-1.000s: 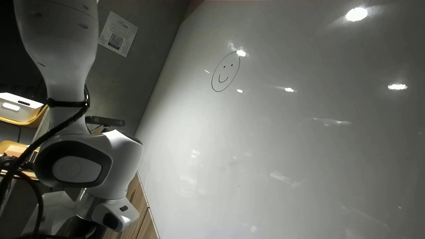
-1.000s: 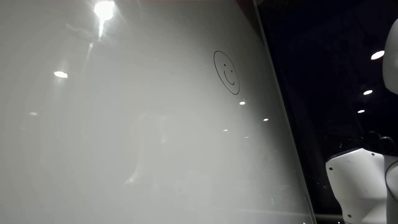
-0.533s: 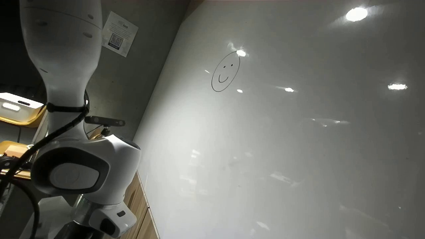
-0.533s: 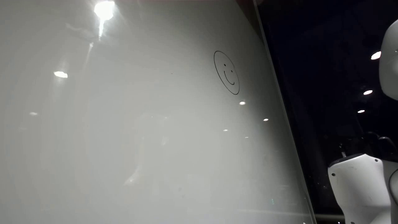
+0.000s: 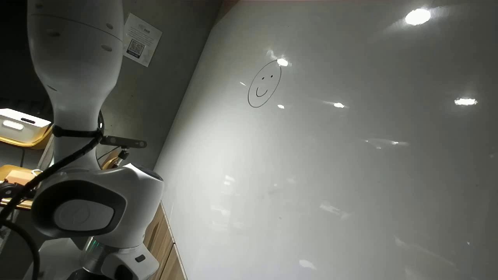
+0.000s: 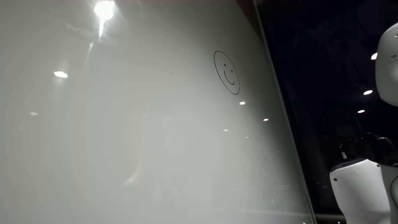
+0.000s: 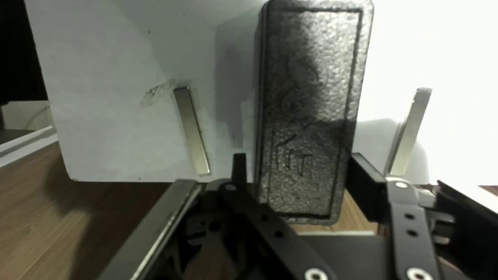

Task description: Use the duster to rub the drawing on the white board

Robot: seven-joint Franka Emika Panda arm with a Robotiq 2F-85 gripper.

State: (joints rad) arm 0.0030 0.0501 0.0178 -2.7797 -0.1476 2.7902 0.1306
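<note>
In the wrist view the duster (image 7: 311,97), a dark grey oblong block with rough texture, stands lengthwise before a white panel. My gripper (image 7: 297,163) straddles its lower part, a finger on each side. A narrow strip of white shows between the left finger (image 7: 238,167) and the block; the right finger (image 7: 365,186) is at or against its edge. The drawing, a thin dark smiley (image 5: 264,83), is whole in both exterior views, high on the glossy white board (image 5: 330,175). Neither exterior view shows the duster or the gripper's fingers.
Two metal strips (image 7: 192,130) lie on the panel, flanking the duster. Wood-coloured surface (image 7: 35,210) shows below it. A camera on a mount (image 5: 124,142) stands near the arm (image 5: 85,202), before a grey wall with a notice (image 5: 142,41). Yellow-edged bins (image 5: 23,136) are behind.
In both exterior views the arm has sunk a little, its upper link shifting toward the board and its wrist end lower. The drawing and board are unchanged.
</note>
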